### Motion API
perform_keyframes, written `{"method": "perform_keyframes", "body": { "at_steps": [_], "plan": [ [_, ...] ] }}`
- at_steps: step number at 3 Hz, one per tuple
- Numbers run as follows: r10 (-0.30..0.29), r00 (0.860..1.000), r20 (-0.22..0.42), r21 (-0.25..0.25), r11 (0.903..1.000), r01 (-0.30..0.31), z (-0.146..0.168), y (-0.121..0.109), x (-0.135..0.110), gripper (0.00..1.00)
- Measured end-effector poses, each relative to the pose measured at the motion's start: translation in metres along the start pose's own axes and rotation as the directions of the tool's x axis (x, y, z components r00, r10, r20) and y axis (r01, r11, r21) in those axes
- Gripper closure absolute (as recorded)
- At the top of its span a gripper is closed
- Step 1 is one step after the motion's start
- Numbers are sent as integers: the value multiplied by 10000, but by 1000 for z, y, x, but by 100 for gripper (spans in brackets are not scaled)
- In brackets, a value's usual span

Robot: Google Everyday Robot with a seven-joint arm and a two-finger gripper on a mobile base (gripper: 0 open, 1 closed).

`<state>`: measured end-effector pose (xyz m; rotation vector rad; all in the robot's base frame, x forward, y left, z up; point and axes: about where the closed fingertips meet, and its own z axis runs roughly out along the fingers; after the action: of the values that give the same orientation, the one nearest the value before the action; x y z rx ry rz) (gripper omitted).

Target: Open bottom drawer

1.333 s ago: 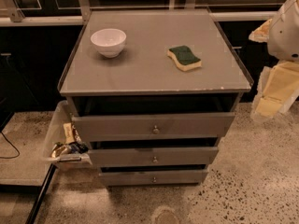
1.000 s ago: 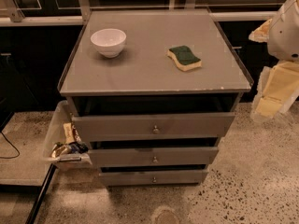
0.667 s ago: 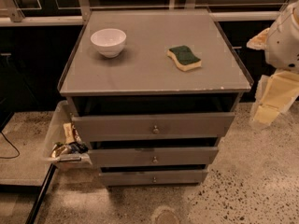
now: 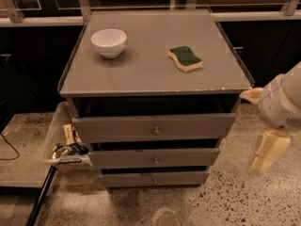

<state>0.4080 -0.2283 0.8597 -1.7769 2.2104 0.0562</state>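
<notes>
The grey cabinet has three drawers. The bottom drawer (image 4: 155,178) is the lowest and slimmest front, near the floor, with a small round metal knob (image 4: 155,181) at its centre. Above it are the mid-sized drawer (image 4: 154,157) and the tallest top drawer (image 4: 154,127). My gripper (image 4: 266,150) hangs at the right edge of the view, to the right of the cabinet and well apart from it, at about the height of the middle drawer. It holds nothing that I can see.
A white bowl (image 4: 108,42) and a green-and-yellow sponge (image 4: 185,58) lie on the cabinet top (image 4: 150,72). A clear bin (image 4: 61,140) with snack packets hangs on the cabinet's left side. Speckled floor (image 4: 235,197) lies in front and to the right. Dark counters stand behind.
My arm and gripper have moved down and slightly left, lower beside the cabinet. The drawers, bowl and sponge have not moved.
</notes>
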Motion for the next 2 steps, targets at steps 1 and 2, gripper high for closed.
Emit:
{"method": "perform_keyframes", "body": {
  "at_steps": [1, 2],
  "plan": [
    [62, 9998, 201, -602, 9982, -50, 68, 22, 42, 0],
    [49, 9997, 229, -697, 9976, -33, 80, 25, 47, 0]
  ]
}}
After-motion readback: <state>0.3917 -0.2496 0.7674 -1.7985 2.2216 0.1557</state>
